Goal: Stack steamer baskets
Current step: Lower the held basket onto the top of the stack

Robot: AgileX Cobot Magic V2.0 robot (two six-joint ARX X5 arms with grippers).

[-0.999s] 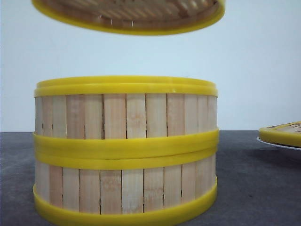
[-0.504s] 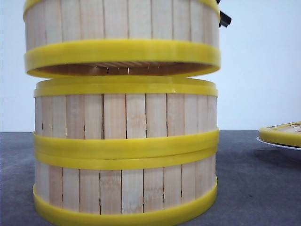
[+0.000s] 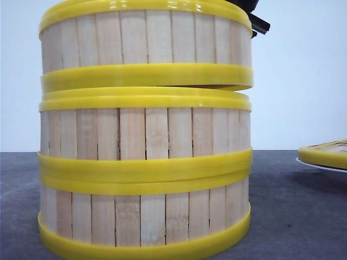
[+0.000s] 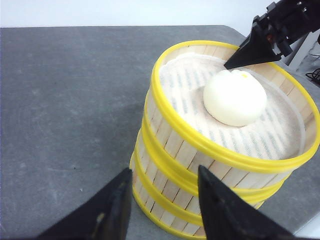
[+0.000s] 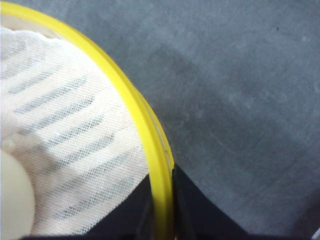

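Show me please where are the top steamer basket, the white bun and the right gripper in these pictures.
top steamer basket (image 3: 146, 46): front view, on its bamboo slat wall.
white bun (image 4: 234, 97): left wrist view, on its rounded top.
right gripper (image 5: 161, 212): right wrist view, between the fingertips clamping the yellow rim.

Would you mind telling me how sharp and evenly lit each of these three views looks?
Front view: soft, even light, the top basket crisp, mild glare on its upper rim. Left wrist view: the bun is sharp, while the left end effector is dark and blurred. Right wrist view: the right end effector is near-black and out of focus, the liner mesh clear.
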